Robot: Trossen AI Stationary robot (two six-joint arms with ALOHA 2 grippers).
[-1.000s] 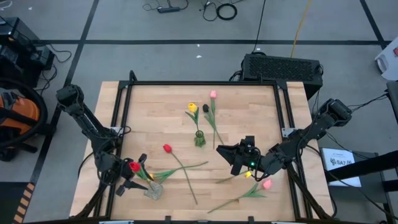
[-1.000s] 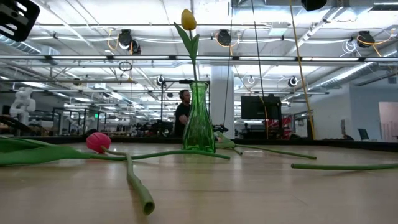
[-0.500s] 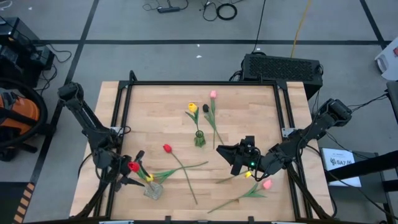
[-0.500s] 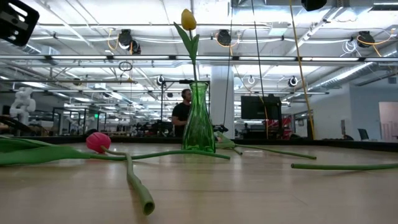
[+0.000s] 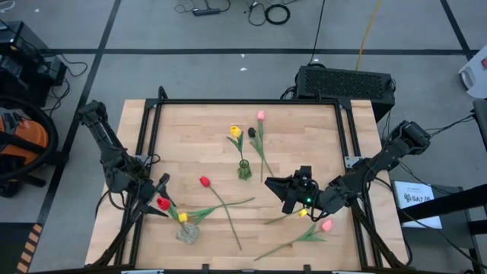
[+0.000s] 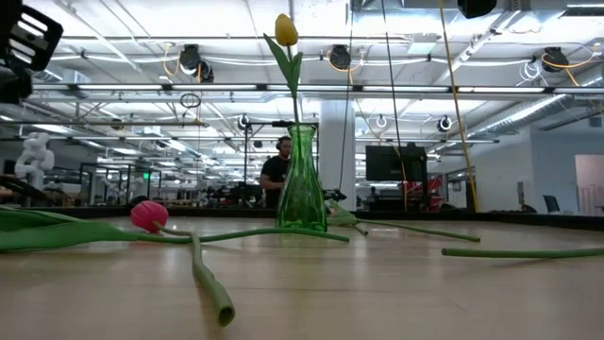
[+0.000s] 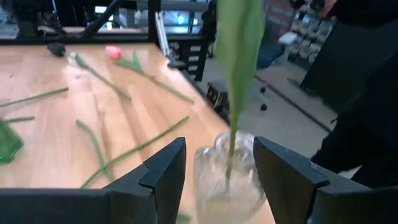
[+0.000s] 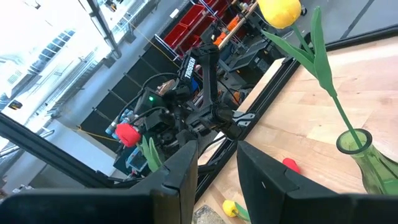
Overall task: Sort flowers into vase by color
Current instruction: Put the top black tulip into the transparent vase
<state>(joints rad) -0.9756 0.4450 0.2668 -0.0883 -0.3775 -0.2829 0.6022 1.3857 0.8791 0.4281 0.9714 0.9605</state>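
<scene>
A clear glass vase stands near the table's near-left corner. A red tulip stands in it and a yellow head shows beside its stem. My left gripper is open just left of the red head; in the left wrist view its fingers stand either side of the clear vase and the green stem, touching neither. A green vase at mid-table holds a yellow tulip. My right gripper hovers open, right of the green vase.
Loose tulips lie on the table: a red one with a long stem, a pink one and a black one toward the far edge, and a black one and a pink one under my right arm. A person stands far behind the table.
My left gripper has drawn back from beside the clear vase toward the table's far-left, staying open. The red tulip has stayed standing in the clear vase. My right arm has kept still.
</scene>
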